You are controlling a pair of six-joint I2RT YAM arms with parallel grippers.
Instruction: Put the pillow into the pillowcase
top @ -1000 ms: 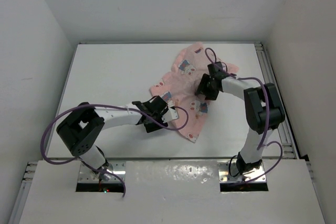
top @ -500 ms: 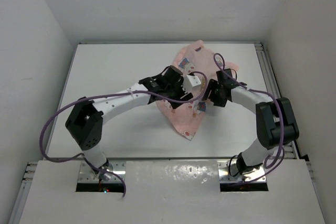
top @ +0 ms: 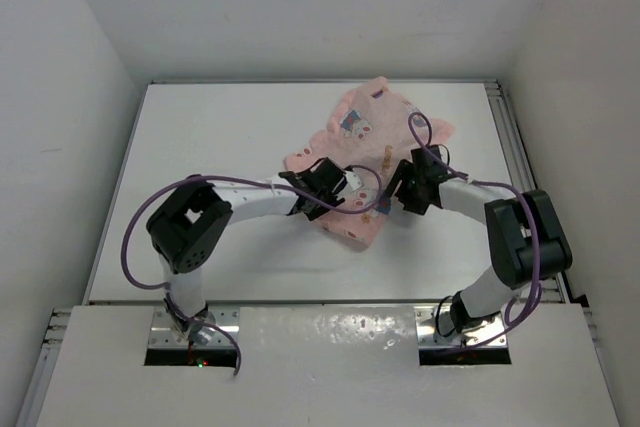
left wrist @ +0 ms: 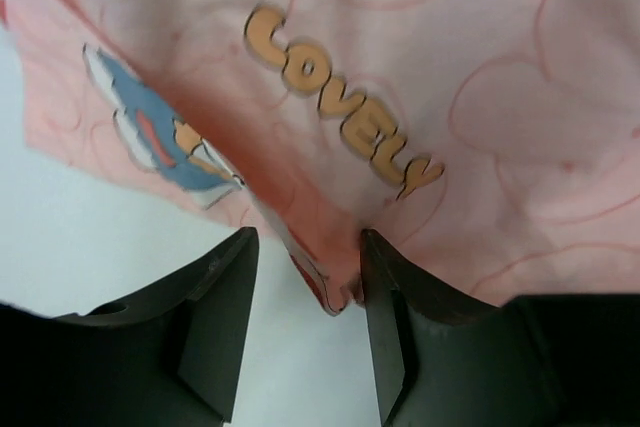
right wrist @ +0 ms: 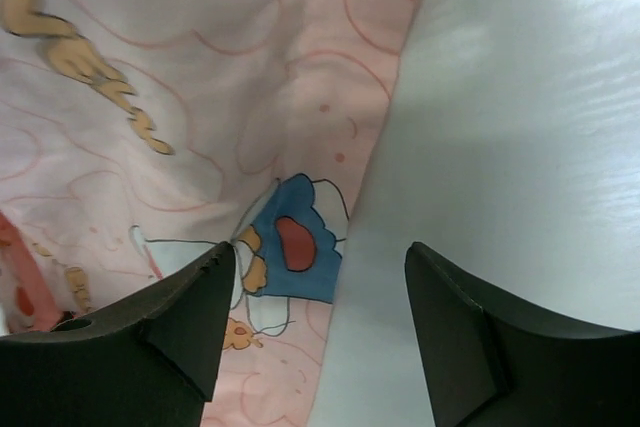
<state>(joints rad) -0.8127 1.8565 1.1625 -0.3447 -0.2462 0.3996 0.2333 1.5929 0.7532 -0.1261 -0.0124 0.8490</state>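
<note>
The pink printed pillowcase [top: 365, 132] lies crumpled on the white table [top: 220, 147], right of the middle. The pillow shows in no view. My left gripper [top: 337, 189] sits low at the case's near edge. In the left wrist view its jaws [left wrist: 308, 247] stand apart, with a folded corner of the pillowcase [left wrist: 450, 97] hanging between them against the right finger [left wrist: 385, 297]. My right gripper [top: 399, 189] is at the case's near right edge. It [right wrist: 320, 257] is part open and straddles the pillowcase [right wrist: 200, 97] hem; nothing is gripped.
White walls close in the table on the left, back and right. A metal rail [top: 515, 147] runs along the right edge. Purple cables loop off both arms over the cloth. Bare tabletop [right wrist: 520, 97] lies right of the case's hem.
My left gripper has come back and down from the middle of the pillowcase to its near edge, and its jaws have narrowed. The cloth has bunched up more. The right gripper has barely moved.
</note>
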